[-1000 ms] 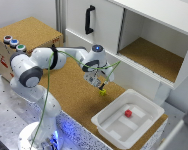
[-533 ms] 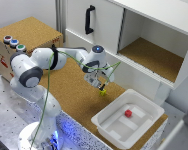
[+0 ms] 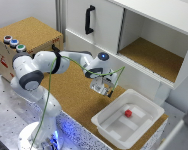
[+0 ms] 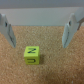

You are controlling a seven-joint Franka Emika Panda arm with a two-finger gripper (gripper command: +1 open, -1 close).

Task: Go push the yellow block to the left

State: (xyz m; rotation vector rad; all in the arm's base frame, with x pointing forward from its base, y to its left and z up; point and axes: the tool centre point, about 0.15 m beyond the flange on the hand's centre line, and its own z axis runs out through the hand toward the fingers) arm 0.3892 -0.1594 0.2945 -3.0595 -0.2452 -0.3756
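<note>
The yellow block [image 4: 32,54] is lying flat on the cork board [image 3: 74,97], and it is looking small, light and rigid, so I judge it will be sliding easily; pushing low on a flat side face seems best, because a high touch may tip it. In the wrist view the gripper [image 4: 37,29] is standing wide open and holding nothing, with the block at about 6 o'clock from its midpoint, nearer one finger, touching neither. The white bin [image 3: 128,120] with the red block [image 3: 128,113] is sitting apart.
</note>
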